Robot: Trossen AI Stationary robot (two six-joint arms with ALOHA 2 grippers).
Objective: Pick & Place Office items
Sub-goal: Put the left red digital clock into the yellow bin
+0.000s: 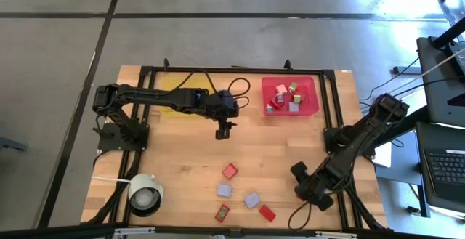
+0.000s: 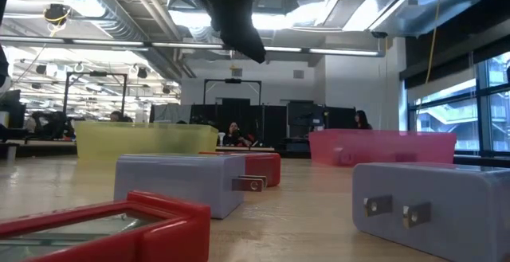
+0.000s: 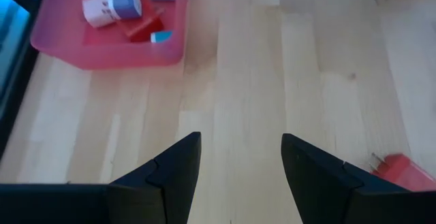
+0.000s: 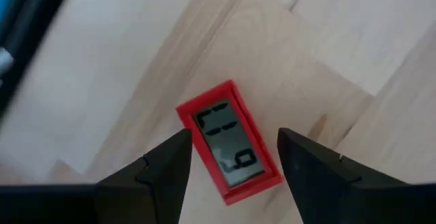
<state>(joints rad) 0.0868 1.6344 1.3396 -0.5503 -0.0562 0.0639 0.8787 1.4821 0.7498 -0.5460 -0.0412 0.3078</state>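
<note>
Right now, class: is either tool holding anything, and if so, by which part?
Nothing is held. The left tool hangs open over bare table near the red tray. The right tool is open above a red clock, not gripping it.

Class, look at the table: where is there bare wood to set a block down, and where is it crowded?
Bare wood lies between the open left gripper and the loose blocks, and between the red tray and the right arm at the table's right. It is crowded among the loose blocks near the front edge and inside the red tray.
</note>
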